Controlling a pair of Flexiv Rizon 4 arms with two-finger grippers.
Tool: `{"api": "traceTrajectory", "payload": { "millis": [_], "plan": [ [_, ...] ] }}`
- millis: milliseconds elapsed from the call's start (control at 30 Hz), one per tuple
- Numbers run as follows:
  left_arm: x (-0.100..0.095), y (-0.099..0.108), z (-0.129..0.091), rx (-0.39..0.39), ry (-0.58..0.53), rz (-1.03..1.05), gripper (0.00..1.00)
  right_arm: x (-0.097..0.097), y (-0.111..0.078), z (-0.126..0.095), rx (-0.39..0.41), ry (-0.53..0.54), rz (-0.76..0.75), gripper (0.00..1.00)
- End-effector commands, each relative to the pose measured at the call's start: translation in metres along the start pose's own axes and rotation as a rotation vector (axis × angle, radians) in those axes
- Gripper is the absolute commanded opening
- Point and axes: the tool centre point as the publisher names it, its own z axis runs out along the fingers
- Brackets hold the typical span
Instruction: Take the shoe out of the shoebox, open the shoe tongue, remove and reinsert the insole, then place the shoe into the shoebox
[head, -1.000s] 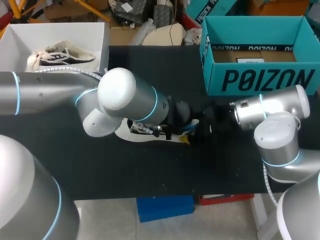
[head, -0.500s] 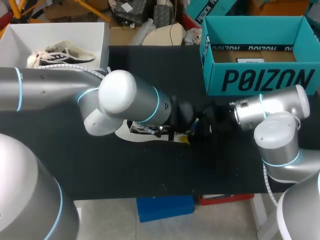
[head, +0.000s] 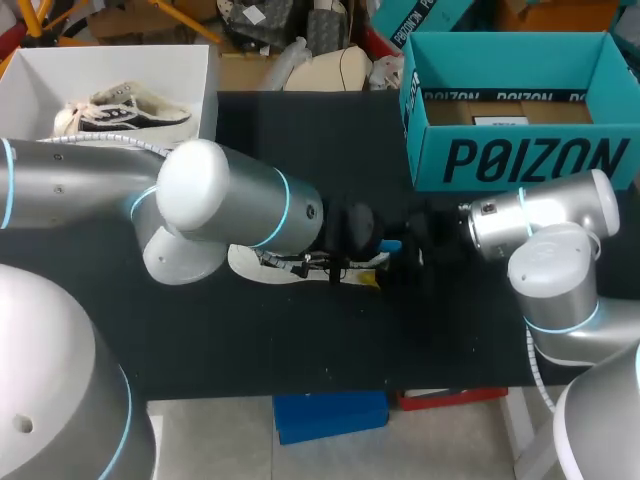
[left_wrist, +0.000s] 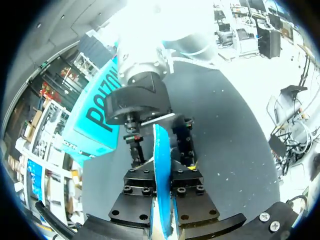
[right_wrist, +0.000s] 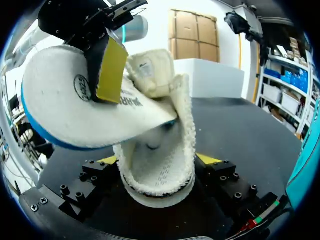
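The middle of the worktop (head: 300, 340) is crowded. The left arm (head: 215, 195) lies across it from the left, its bulky elbow over part of the shoe (head: 250, 265). The right arm (head: 535, 225) comes in from the right, so the left jaws and right jaws meet almost nose to nose, with hardly a gap between them. The insole (right_wrist: 65, 110), clamped in the left jaws, hangs over the shoe's mouth and bars the way in from above. The teal shoebox (head: 520, 160) walls off the back right and the white box (head: 205, 80) the back left; between them a bare black lane runs to the far edge. The front strip of worktop also lies open.
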Motion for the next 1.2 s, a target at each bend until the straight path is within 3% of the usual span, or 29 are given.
{"api": "traceTrajectory", "payload": {
  "millis": [33, 200, 400, 633, 1200],
  "plan": [
    [-0.005, -0.007, -0.056, 0.113, 0.083, -0.037, 0.0, 0.001, -0.002, 0.003, 0.002, -0.001, 0.002, 0.0],
    [-0.008, -0.043, -0.099, 0.273, 0.183, -0.159, 0.0, 0.001, -0.002, 0.003, 0.002, -0.001, 0.002, 0.0],
    [-0.028, -0.081, -0.148, 0.419, 0.293, -0.379, 0.0, 0.001, -0.002, 0.003, 0.002, -0.001, 0.002, 0.0],
    [-0.051, -0.112, -0.199, 0.478, 0.405, -0.542, 0.0, 0.001, -0.002, 0.003, 0.002, -0.001, 0.002, 0.0],
    [-0.051, -0.112, -0.199, 0.478, 0.405, -0.542, 0.0, 0.001, -0.002, 0.003, 0.002, -0.001, 0.002, 0.0]
  ]
}}
